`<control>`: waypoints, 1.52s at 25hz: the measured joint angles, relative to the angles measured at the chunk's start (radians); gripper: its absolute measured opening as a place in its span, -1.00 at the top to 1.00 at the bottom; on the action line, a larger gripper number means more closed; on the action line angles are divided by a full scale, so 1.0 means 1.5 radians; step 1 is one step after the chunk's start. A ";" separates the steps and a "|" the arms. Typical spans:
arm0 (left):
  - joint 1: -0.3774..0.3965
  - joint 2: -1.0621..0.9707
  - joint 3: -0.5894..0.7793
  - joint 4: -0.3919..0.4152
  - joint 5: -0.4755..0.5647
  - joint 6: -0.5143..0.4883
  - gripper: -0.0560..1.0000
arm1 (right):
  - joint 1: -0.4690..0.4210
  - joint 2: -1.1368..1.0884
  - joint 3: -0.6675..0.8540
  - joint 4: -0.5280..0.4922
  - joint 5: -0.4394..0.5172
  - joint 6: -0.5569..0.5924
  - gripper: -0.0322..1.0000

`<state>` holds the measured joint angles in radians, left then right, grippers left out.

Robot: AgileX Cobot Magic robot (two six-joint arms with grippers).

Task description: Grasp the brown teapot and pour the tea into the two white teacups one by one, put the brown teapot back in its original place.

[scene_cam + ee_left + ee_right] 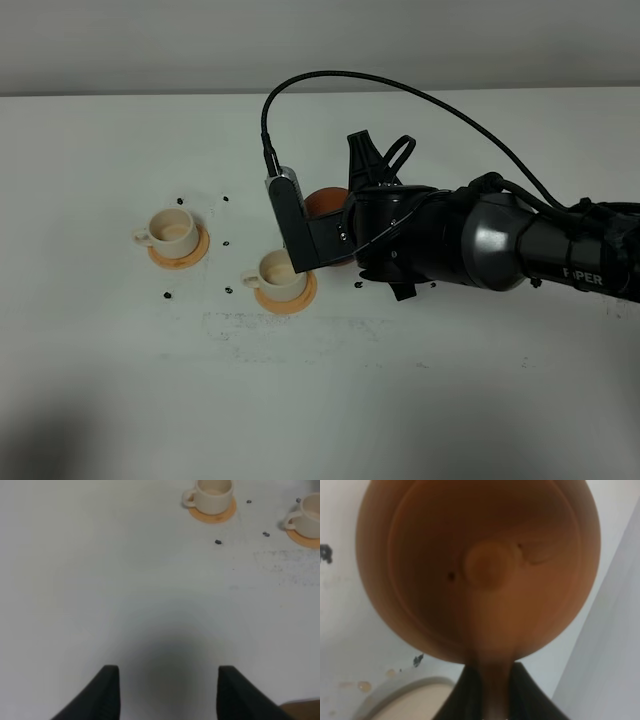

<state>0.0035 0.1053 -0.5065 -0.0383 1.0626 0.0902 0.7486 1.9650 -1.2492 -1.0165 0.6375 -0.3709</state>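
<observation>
The right pincer (489, 695), clamped on the handle of the brown teapot (323, 202), is holding it just beside the nearer white teacup (281, 271); the pour is apparently calling for tipping its spout over that cup.

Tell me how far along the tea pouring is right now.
Done: the right gripper is shut on the brown teapot at its handle. In hand: the teapot is held beside the right-hand teacup, no stream visible. Left: I can't confirm tea in that cup or the left teacup, so both pours may remain, then setting the teapot back. The left gripper is open.
</observation>
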 joint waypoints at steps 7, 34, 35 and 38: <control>0.000 0.000 0.000 0.000 0.000 0.001 0.02 | 0.005 0.000 0.000 -0.011 0.009 -0.022 0.71; 0.000 0.000 0.000 0.000 0.000 0.001 0.02 | 0.015 0.000 0.000 -0.102 0.016 -0.025 0.71; 0.000 0.000 0.000 0.000 0.000 0.001 0.02 | 0.015 0.000 0.000 -0.104 0.013 -0.025 0.71; 0.000 0.000 0.000 0.000 0.000 0.001 0.02 | 0.015 0.000 0.000 -0.115 0.009 -0.025 0.71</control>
<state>0.0035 0.1053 -0.5065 -0.0383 1.0626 0.0919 0.7713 1.9650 -1.2492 -1.1896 0.6514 -0.4088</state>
